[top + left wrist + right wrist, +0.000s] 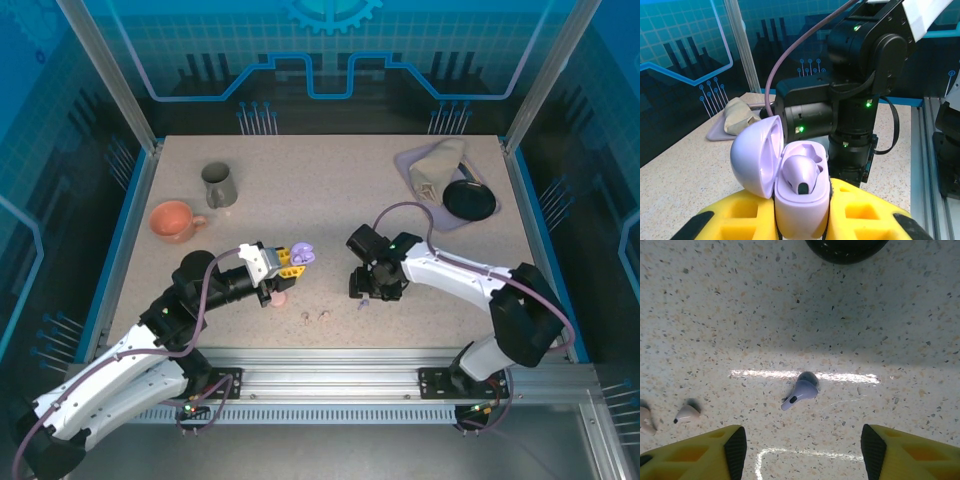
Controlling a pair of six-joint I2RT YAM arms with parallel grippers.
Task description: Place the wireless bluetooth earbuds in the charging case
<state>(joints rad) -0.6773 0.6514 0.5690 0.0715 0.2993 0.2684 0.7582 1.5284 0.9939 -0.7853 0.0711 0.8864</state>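
Right wrist, right end effector [802,452] above earbud [800,390]

Bare table [890,340] all round lavender earbud [801,391]; beige earbud [687,413] apart at left; dark round thing [846,247] beyond.

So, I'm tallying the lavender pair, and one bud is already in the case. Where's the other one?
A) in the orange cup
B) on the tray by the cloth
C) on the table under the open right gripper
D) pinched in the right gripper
C: the lavender bud lies on the table under the open right gripper, untouched. Its twin sits in the case that the left gripper holds.
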